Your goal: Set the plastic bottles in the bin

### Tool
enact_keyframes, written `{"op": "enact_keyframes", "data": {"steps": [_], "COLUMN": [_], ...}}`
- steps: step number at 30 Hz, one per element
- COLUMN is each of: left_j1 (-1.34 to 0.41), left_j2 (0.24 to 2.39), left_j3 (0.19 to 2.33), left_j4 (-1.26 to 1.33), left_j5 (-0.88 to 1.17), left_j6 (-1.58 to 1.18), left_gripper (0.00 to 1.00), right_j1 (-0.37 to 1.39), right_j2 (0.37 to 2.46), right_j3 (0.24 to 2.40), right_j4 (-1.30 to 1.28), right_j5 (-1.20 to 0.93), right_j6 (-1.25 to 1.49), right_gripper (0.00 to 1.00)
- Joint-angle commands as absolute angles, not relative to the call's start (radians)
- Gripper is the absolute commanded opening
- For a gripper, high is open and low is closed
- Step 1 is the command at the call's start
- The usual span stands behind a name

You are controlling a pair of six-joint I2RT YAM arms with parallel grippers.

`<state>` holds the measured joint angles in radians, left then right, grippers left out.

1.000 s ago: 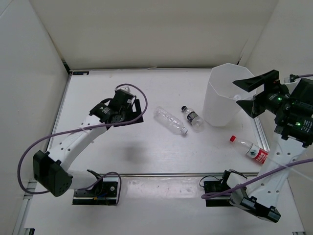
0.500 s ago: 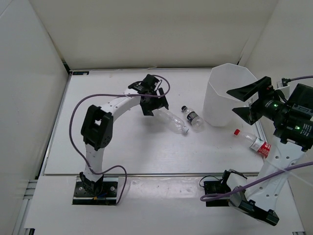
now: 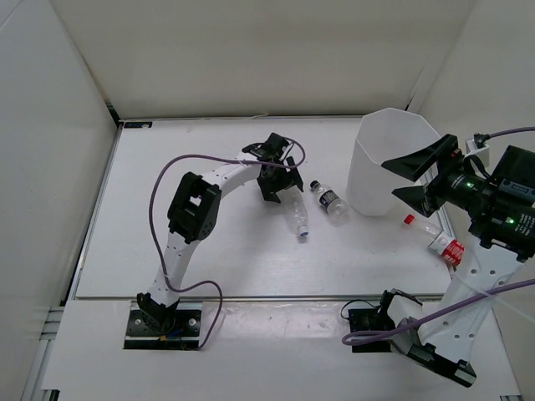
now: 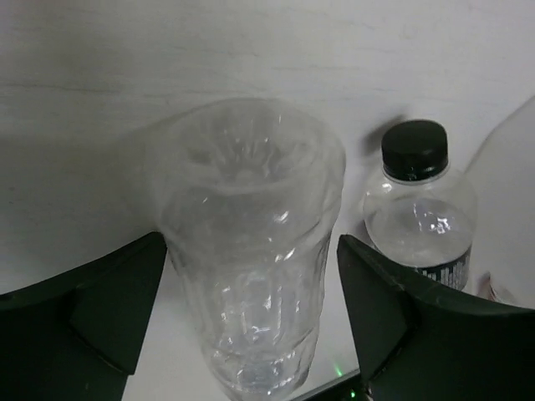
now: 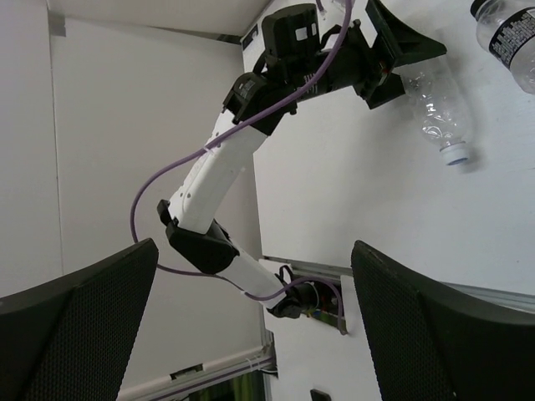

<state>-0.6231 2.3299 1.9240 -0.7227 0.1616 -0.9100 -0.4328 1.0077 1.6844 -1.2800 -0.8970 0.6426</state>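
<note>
Left hand (image 4: 251,280) straddles long bottle (image 4: 251,209) | black-cap bottle (image 4: 418,213) just beside

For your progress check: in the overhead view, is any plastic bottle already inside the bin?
No: the white-capped bottle, black-capped bottle and red-capped bottle all lie on the table, outside the bin.

Bright, even light from above fills the top view; the white table (image 3: 226,259) shows only faint, soft shadows beneath the arms; the left wrist view is dimmer and grainy; a grey shadow spreads left of the long bottle (image 4: 251,251), whose clear wall carries small glints; the right wrist view is bright, the table nearly washed out.
</note>
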Motion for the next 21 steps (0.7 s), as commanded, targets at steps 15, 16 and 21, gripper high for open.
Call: {"op": "enact_keyframes", "data": {"steps": [15,16,21], "left_j1": [-0.606,-0.606,-0.595], "left_j2": [2.069,2.057,2.051], "left_j3": [2.098,2.144,2.351], "left_j4": [-0.726,-0.726,-0.565], "left_j5": [-0.052,-0.087,-0.196], "left_j6": [-0.881,-0.870,-0.829], "left_gripper": [0.55,0.55,0.51], "right_j1": [-0.439,-0.439,-0.439], "right_j2": [0.989,0.977,0.957], "right_j3": [1.785,1.786,1.865], "right_j4": [-1.321,-1.321,-1.364], "right_j5": [-0.916,-0.916,-0.873], "right_j6": [0.604,0.604,0.623], "right_gripper": [1.00,1.00,1.00]}}
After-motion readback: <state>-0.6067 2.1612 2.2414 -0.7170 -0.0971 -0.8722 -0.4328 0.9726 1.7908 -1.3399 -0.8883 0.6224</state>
